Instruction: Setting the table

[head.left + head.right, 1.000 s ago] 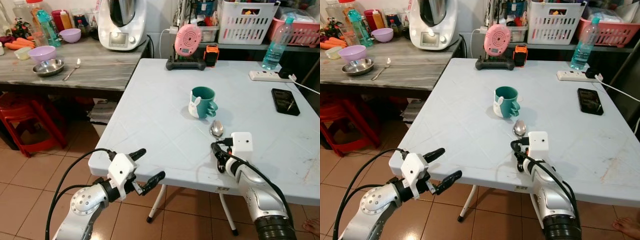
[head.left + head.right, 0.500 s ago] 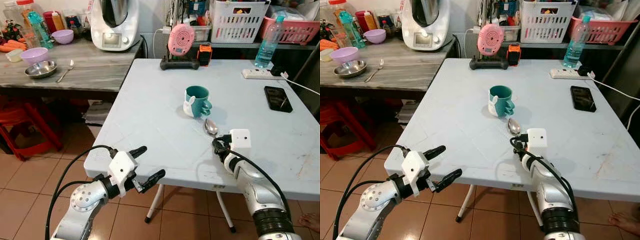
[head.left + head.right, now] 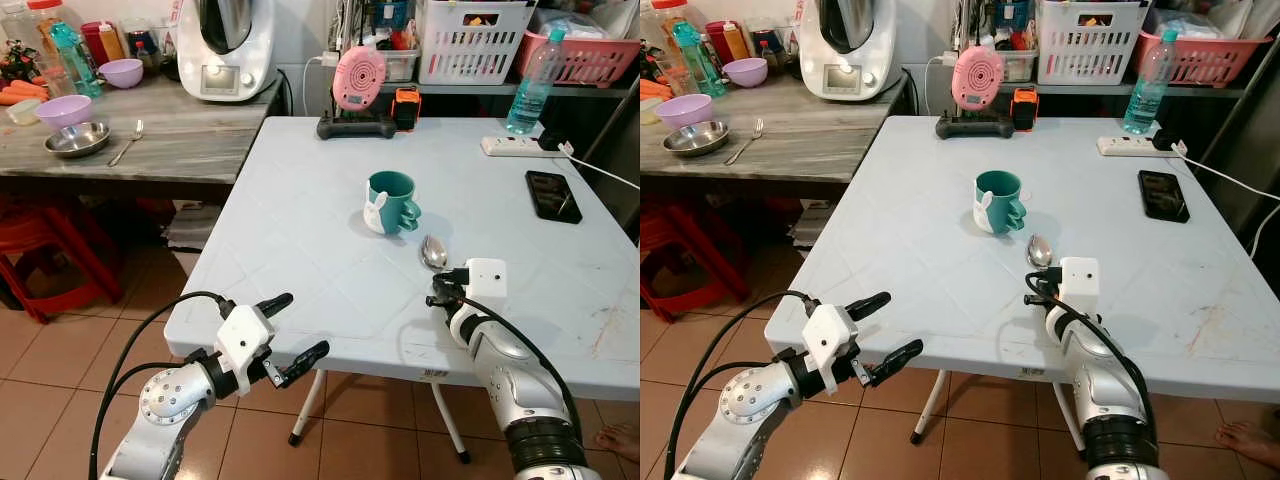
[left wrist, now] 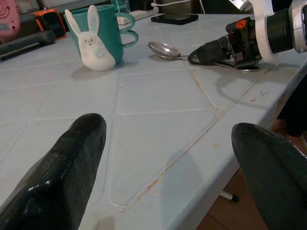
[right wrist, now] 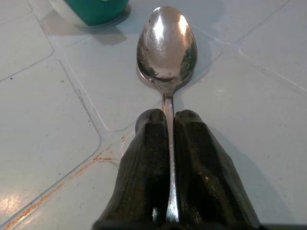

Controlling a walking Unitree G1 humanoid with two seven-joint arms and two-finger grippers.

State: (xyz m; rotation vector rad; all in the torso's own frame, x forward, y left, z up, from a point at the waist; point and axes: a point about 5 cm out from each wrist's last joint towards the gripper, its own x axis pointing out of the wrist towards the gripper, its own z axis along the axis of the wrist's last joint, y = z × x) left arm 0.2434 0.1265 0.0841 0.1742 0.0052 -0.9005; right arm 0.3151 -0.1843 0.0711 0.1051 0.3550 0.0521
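1 spoon (image 5: 167,48) clamped in right gripper (image 5: 169,143) | 1 teal mug (image 3: 391,202) beside | left gripper (image 3: 288,325) spread apart

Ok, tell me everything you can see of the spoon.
The spoon is shiny silver metal with an oval bowl and a thin handle. It lies low over the white table, bowl facing up and pointing toward the teal bunny mug, beside it but apart. The right hand is shut on its handle, both black fingers pinching it.
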